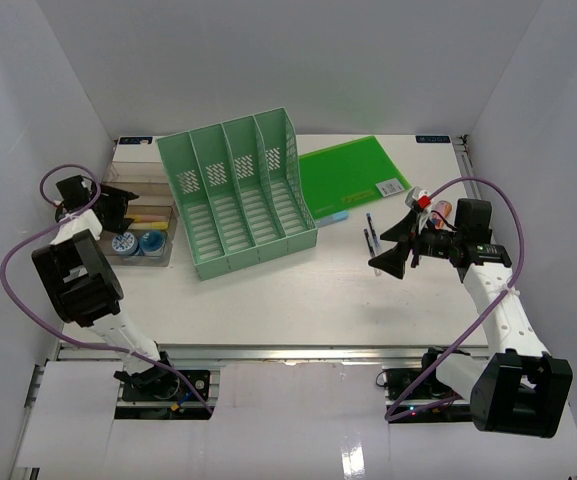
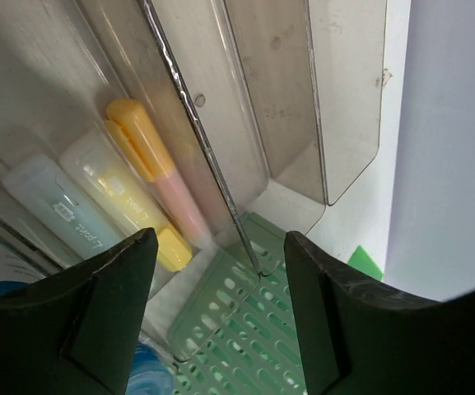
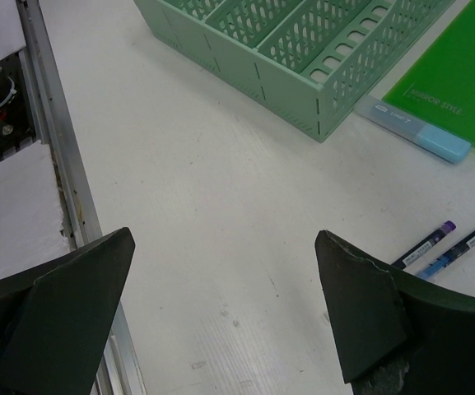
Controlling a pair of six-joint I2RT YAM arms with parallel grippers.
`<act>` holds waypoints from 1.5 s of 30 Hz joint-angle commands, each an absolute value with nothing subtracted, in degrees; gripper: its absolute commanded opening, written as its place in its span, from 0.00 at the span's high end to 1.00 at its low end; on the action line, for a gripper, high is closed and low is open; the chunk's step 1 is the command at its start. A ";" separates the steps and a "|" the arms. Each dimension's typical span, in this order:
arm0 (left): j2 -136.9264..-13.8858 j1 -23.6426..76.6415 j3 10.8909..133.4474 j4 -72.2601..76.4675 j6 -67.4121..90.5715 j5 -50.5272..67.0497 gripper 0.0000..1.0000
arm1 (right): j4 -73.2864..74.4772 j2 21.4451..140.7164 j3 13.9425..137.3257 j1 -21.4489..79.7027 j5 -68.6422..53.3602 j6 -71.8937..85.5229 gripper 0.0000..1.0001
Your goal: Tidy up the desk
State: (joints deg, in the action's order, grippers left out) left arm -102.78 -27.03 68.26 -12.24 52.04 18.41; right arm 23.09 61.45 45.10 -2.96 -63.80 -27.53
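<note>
- Left gripper [image 2: 218, 247] was open, a moderate gap between the jaws and nothing in it. It hung over the tray [image 2: 221, 82], above the divider next to the markers.
- Right gripper [image 3: 225, 247] was spread wide and empty, hovering over bare desk [image 3: 188, 206] off the rack's [image 3: 303, 49] front corner. It touched nothing.
- Desk [image 1: 298, 300] was the white top under everything, with a metal rail along the near edge between the two arm bases.
- Rack [image 1: 238, 195] lay far-centre, four slots, all empty as far as could be seen.
- Tray sat at the far left, just beside the rack. One slot held a yellow marker [image 2: 151, 156], a pale yellow one and a pale blue one side by side. Two round blue-and-white items [image 1: 138, 243] sat in its near end; what they were was unclear.
- Folder [image 1: 353, 175], green, lay flat to the right of the rack, with a light blue marker [image 3: 414, 127] along its near edge by the rack corner.
- Two pens [image 3: 435, 247] lay parallel on the desk, near the right gripper's fingers but clear of them.
</note>
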 commanded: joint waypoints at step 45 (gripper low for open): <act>-34.14 -26.79 26.63 -7.03 35.33 57.14 0.05 | 56.16 125.39 106.55 15.99 -38.03 -98.96 0.15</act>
State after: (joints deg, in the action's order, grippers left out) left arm -34.77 -26.76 26.59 -6.79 36.88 55.11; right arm 54.36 122.23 101.36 14.70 -37.19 -99.25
